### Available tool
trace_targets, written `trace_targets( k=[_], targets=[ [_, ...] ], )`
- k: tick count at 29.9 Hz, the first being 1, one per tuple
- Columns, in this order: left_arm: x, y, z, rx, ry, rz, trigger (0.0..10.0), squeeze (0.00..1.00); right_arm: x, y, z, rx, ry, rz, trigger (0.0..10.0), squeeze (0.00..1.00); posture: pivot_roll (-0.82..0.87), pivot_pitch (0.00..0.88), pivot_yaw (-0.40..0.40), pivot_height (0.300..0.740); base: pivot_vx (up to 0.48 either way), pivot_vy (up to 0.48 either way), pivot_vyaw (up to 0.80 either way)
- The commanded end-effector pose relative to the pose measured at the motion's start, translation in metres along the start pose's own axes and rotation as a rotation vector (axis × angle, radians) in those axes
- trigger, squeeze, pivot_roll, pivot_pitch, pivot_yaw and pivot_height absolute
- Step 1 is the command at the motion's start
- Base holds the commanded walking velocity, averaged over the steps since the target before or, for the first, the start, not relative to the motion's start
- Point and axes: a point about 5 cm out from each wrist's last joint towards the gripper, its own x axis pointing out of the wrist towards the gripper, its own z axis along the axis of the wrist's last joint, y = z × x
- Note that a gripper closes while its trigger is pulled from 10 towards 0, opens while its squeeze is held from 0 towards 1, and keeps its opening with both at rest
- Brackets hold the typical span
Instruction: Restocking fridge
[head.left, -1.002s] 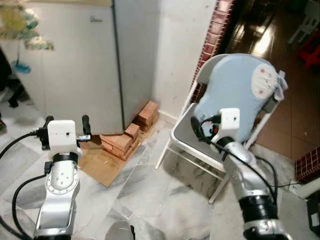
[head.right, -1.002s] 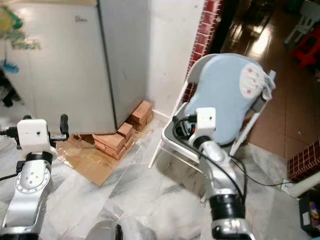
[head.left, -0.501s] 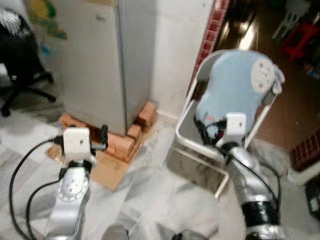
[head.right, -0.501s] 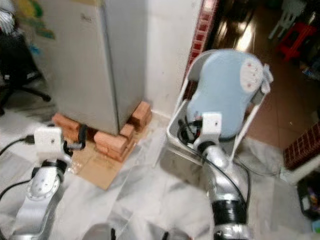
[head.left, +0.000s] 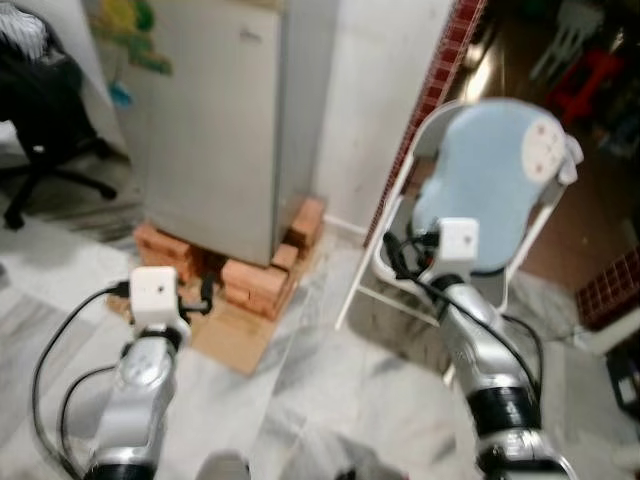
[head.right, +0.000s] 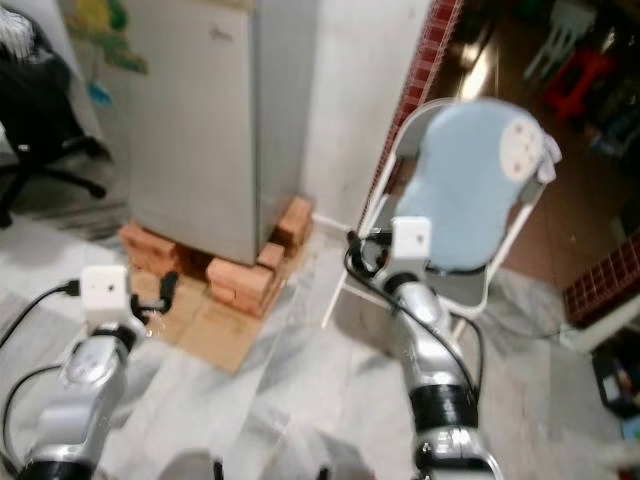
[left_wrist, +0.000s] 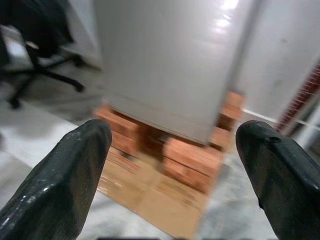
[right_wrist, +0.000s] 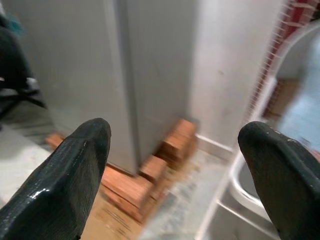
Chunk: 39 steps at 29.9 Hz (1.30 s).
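Observation:
The grey fridge (head.left: 215, 120) stands straight ahead with its door shut, raised on red bricks (head.left: 256, 281). My left gripper (left_wrist: 172, 160) is held out low, in front of the fridge's base, open with nothing between its fingers (left_wrist: 60, 175). My right gripper (right_wrist: 172, 150) is also open and empty, held up in front of the white chair (head.left: 392, 215) and pointing towards the fridge's right side and the wall corner. Neither gripper touches anything.
A white folding chair with a pale blue cushion (head.left: 495, 175) stands right of the fridge, by a brick pillar (head.left: 440, 85). Flattened cardboard (head.left: 235, 338) lies before the bricks. A black office chair (head.left: 45, 110) is at the far left. The floor is grey marble tile.
The whole picture has shifted, so the camera has moved: the fridge now sits nearer the middle and the office chair has come into view. Both arms have moved and turned a little, grippers still open.

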Motion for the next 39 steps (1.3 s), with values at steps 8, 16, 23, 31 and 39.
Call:
trace_targets(
  k=[8, 16, 23, 31, 39],
  targets=[
    [0.001, -0.013, 0.006, 0.047, -0.035, -0.112, 10.0, 0.0, -0.019, -0.015, -0.005, 0.0, -0.016, -0.069, 10.0, 0.0, 0.05, 0.025, -0.034, 0.74, 0.0, 0.0, 0.0],
    [-0.018, -0.022, 0.001, 0.064, -0.01, -0.19, 10.0, 0.0, -0.027, 0.006, -0.013, -0.004, 0.0, 0.018, 10.0, 0.0, 0.07, 0.159, -0.024, 0.74, 0.0, 0.0, 0.0],
    [-0.052, -0.015, -0.025, 0.072, 0.089, -0.191, 10.0, 0.0, -0.054, -0.014, -0.023, -0.014, 0.015, -0.105, 10.0, 0.0, 0.06, 0.307, -0.034, 0.74, 0.0, 0.0, 0.0],
    [-0.065, -0.017, -0.025, 0.111, 0.108, -0.23, 10.0, 0.0, -0.076, -0.025, -0.024, -0.06, 0.03, -0.17, 10.0, 0.0, 0.02, 0.357, -0.036, 0.74, 0.0, 0.0, 0.0],
    [-0.043, -0.016, -0.025, 0.118, 0.106, -0.226, 10.0, 0.0, -0.057, -0.026, -0.015, -0.052, -0.013, -0.191, 10.0, 0.0, 0.03, 0.281, -0.02, 0.74, 0.0, 0.0, 0.0]
  ],
)
